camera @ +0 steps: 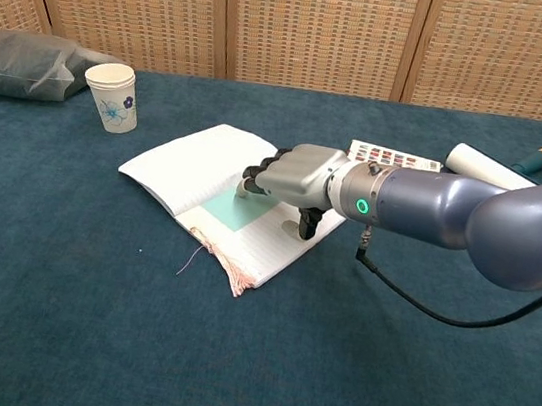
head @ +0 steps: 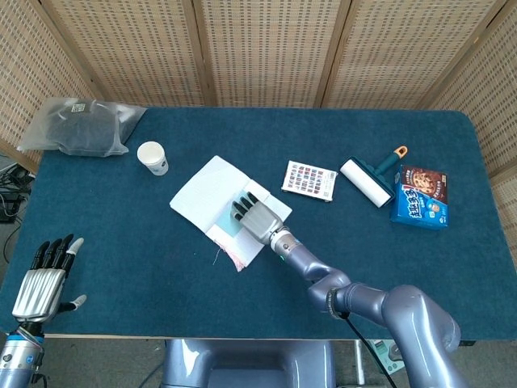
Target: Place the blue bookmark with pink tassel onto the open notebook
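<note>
Left hand (head: 46, 284) idle over the table's (head: 121, 242) near-left corner, fingers straight and slightly spread, holding nothing. Blue bookmark (camera: 234, 211) lies flat on the open notebook (camera: 200, 168), pink tassel (camera: 231, 270) at the page's near edge. Right hand (camera: 290, 177) over the bookmark, fingertips (camera: 251, 175) curled down touching it.

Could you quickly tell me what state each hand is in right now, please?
Left hand: open, fingers apart, holding nothing.
Right hand: fingers curled down on the bookmark over the notebook; grip cannot be told.
</note>
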